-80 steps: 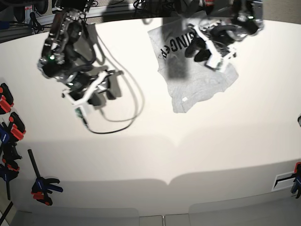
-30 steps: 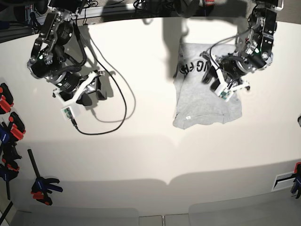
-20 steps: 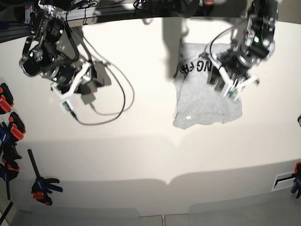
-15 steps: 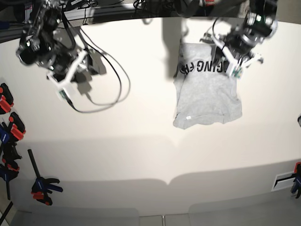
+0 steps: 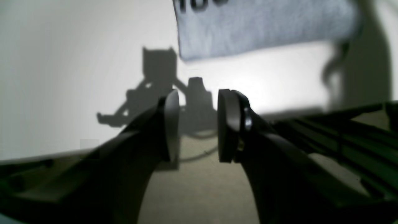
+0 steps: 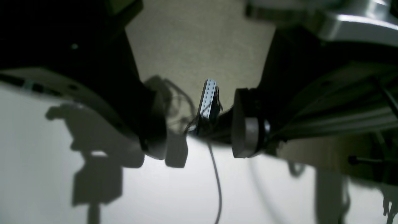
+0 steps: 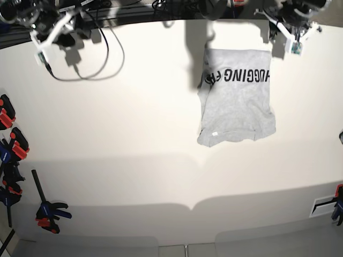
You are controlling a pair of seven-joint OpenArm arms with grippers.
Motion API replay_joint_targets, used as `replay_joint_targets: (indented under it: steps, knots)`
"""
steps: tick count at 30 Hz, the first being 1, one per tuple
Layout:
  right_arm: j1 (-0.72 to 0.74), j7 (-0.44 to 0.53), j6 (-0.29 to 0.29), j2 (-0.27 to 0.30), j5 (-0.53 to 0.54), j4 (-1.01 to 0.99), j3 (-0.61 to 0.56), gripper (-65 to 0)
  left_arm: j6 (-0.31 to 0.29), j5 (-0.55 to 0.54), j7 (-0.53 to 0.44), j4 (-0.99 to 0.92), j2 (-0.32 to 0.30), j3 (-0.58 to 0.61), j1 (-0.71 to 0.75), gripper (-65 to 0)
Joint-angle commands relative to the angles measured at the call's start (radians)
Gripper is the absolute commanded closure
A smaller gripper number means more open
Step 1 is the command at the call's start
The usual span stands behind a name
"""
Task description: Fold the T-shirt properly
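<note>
The T-shirt (image 7: pixel 236 99) lies folded into a grey rectangle on the white table, right of centre, with black lettering along its far edge. In the left wrist view its grey edge (image 5: pixel 264 28) shows at the top, well beyond the fingers. My left gripper (image 7: pixel 283 33) hangs raised past the shirt's far right corner. It is open (image 5: pixel 199 124), and only table shadow shows between its pads. My right gripper (image 7: pixel 56 33) is up at the table's far left corner, also open (image 6: pixel 200 140) and holding nothing.
A black cable (image 7: pixel 91 64) loops down from the right arm over the far left of the table. Orange-and-black clamps (image 7: pixel 10 139) and a blue one (image 7: pixel 48 211) sit along the left edge. Dark frames and gear stand beyond the far edge (image 6: pixel 342 93).
Both arms have lifted and drawn back to the far edge. The left gripper came off the shirt's top right part, and the shirt stays flat where it lay.
</note>
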Motion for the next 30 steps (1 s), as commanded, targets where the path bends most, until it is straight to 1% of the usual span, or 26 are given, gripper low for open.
replay_joint_targets:
  steps: [1,3,5,6,8,10,11,12,13,15,17,18,19,21,24,25,28,30]
  knots:
    - [-0.035,0.014,0.008,0.011,0.031,0.018,0.019,-32.1,0.002,0.000,-0.008,0.018,-0.003,-0.007,0.037,-18.7]
    - [-0.091,0.014,0.011,0.011,0.032,0.018,0.030,-32.1,0.002,0.001,-0.009,0.017,0.006,-0.007,0.088,-18.7]
    - [-0.141,0.014,0.032,0.005,0.032,0.016,0.028,-32.1,-0.009,0.001,-0.023,0.011,0.011,-0.006,0.135,-18.7]
    - [-0.161,0.014,0.032,-0.008,0.032,0.014,0.028,-32.1,-0.026,0.001,-0.041,0.001,0.011,-0.006,0.155,-18.7]
    - [-0.190,0.087,0.032,-0.054,0.019,0.000,0.028,-32.1,-0.062,0.000,-0.071,-0.034,0.012,-0.005,0.183,-18.7]
    - [-0.201,0.148,0.032,-0.104,-0.018,-0.026,0.028,-32.1,-0.082,0.001,-0.085,-0.090,0.029,-0.004,0.187,-18.7]
    - [-0.201,0.154,0.032,-0.121,-0.026,-0.045,0.028,-32.1,-0.100,0.001,-0.096,-0.127,0.042,-0.004,0.185,-18.7]
    - [-0.201,0.154,0.032,-0.127,-0.024,-0.070,0.026,-32.1,-0.129,0.001,-0.123,-0.170,0.056,-0.004,0.182,-18.7]
    - [-0.201,0.154,0.032,-0.126,-0.024,-0.098,0.019,-32.1,-0.178,0.001,-0.156,-0.217,0.067,-0.004,0.179,-18.7]
    - [-0.201,0.154,0.032,-0.114,-0.024,-0.166,0.000,-32.1,-0.299,0.001,-0.232,-0.317,0.081,-0.004,0.179,-18.7]
    - [-0.201,0.154,0.032,-0.089,-0.025,-0.249,-0.028,-32.1,-0.412,0.001,-0.279,-0.419,0.089,-0.004,0.174,-18.7]
    - [-0.201,0.158,0.032,-0.074,-0.025,-0.294,-0.043,-32.1,-0.445,0.001,-0.283,-0.473,0.092,-0.004,0.164,-18.7]
    - [-0.201,0.168,0.032,-0.059,-0.032,-0.340,-0.060,-32.1,-0.465,0.001,-0.287,-0.530,0.091,-0.004,0.151,-18.7]
    - [-0.201,0.233,0.032,-0.027,-0.081,-0.431,-0.101,-32.1,-0.473,0.001,-0.294,-0.655,0.091,-0.004,0.109,-18.7]
    - [-0.189,0.408,0.032,0.029,-0.151,-0.584,-0.184,-32.1,-0.473,0.001,-0.357,-0.864,0.092,-0.004,0.019,-18.7]
    - [-0.173,0.442,0.032,0.045,-0.177,-0.637,-0.213,-32.1,-0.473,0.001,-0.373,-0.933,0.092,-0.004,-0.016,-18.7]
    - [-0.091,0.470,0.032,0.081,-0.268,-0.808,-0.292,-32.1,-0.473,0.001,-0.406,-1.126,0.092,-0.004,-0.123,-18.7]
    - [-0.030,0.477,0.032,0.095,-0.306,-0.927,-0.340,-32.1,-0.473,0.001,-0.414,-1.233,0.094,-0.004,-0.192,-18.7]
